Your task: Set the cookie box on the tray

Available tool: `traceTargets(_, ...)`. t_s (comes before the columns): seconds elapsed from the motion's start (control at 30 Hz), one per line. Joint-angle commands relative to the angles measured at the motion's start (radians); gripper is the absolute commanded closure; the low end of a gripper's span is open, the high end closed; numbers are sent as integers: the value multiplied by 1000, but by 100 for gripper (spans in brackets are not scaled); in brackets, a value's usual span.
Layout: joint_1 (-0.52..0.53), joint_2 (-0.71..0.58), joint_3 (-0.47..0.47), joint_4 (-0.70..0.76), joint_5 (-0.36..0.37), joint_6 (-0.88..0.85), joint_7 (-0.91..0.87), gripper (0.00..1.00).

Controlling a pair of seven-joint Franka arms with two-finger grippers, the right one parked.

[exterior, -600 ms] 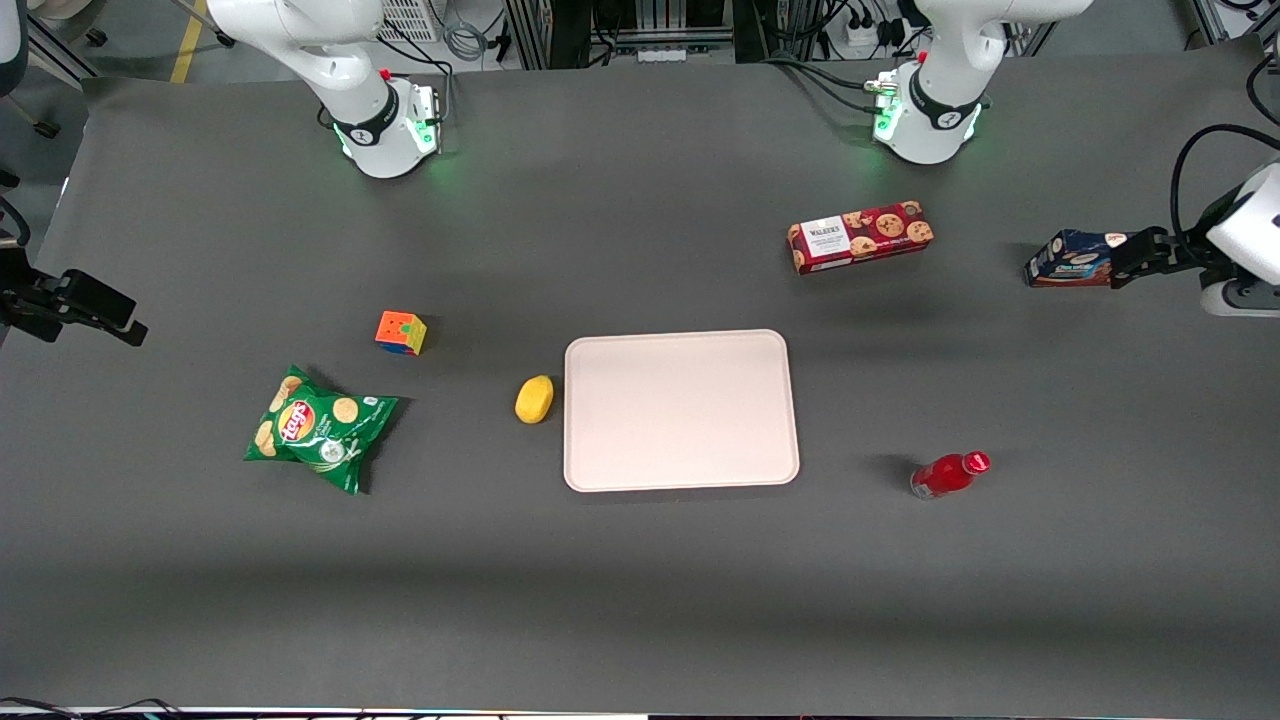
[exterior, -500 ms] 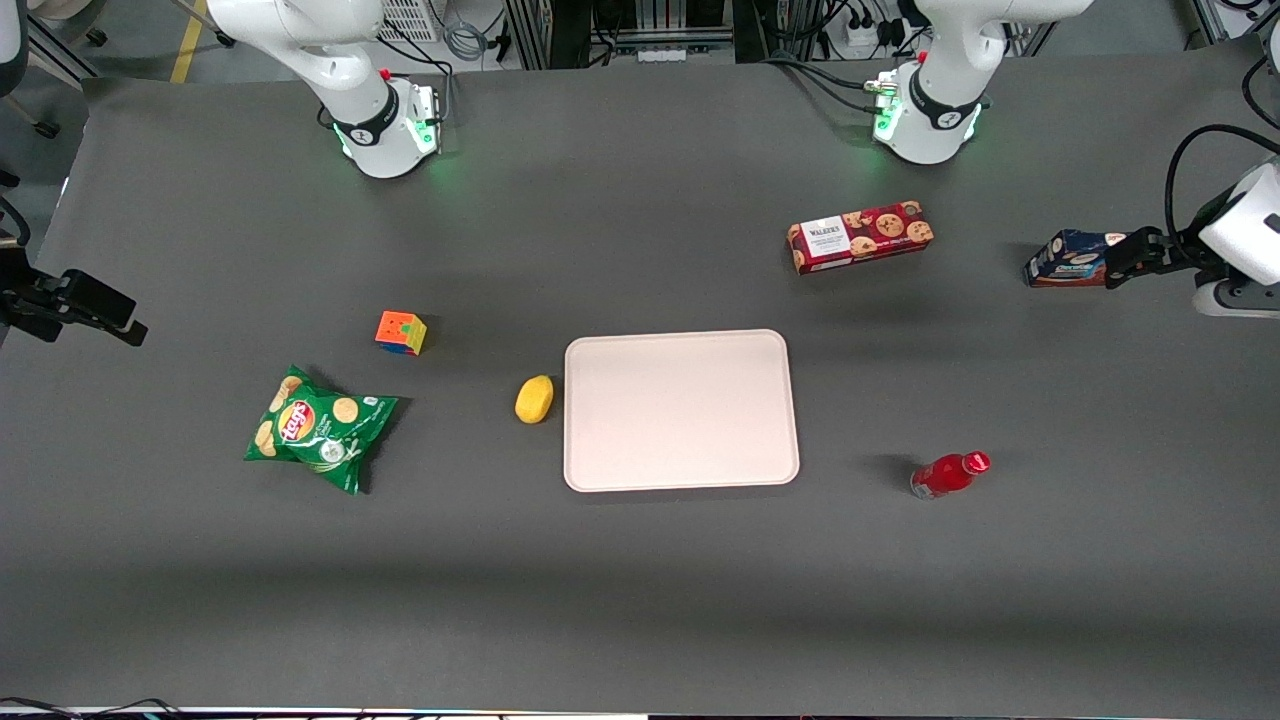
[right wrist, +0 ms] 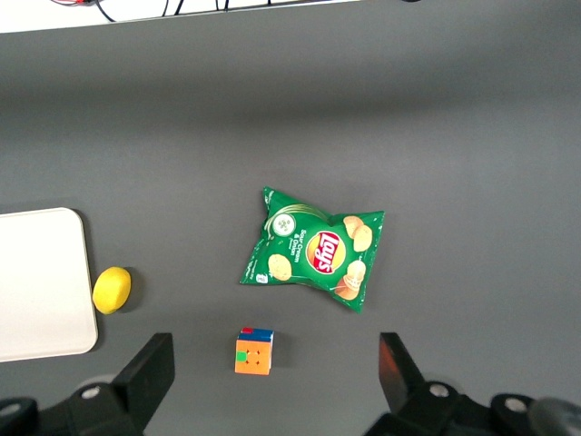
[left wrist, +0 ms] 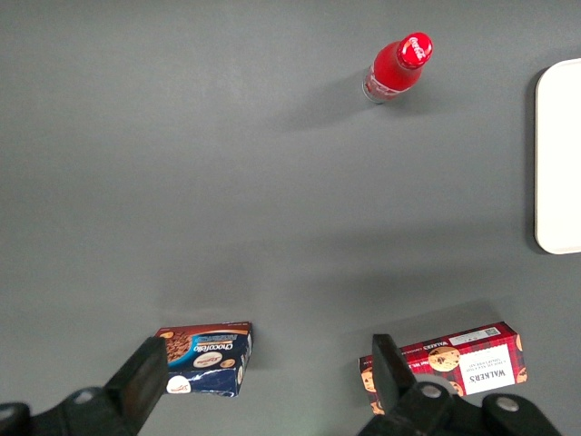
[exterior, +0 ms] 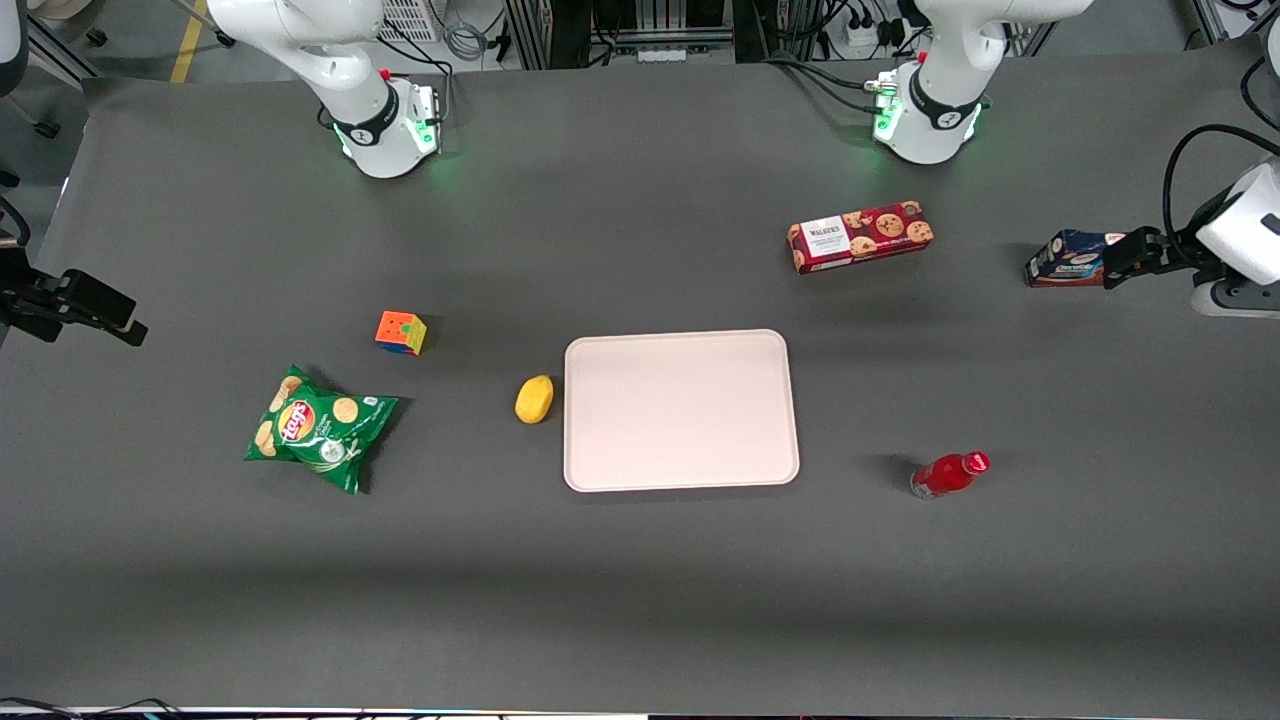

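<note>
Navy cookie box [exterior: 1066, 258] lying on the grey table [exterior: 640, 600] at the far right of the front frame, toward the working arm's end, well apart from the pale pink tray [exterior: 681, 410] at centre frame. Gripper [exterior: 1118, 262] just above the box's end, fingers [left wrist: 141, 380] spread wide, gripping nothing. Red box [exterior: 860, 236] in the upper right of the front frame, between the navy box and tray. Red bottle [exterior: 949, 474] lower right, near the tray.

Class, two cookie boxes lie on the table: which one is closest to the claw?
The navy cookie box, directly beside the open claw; the red box lies farther off.
</note>
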Motion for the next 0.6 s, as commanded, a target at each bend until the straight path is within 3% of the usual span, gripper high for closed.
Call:
traceTargets(0.0, -7, 6, 5, 16, 4, -1, 1, 0)
traceTargets(0.57, 4, 34, 8, 7, 4, 5, -13, 0)
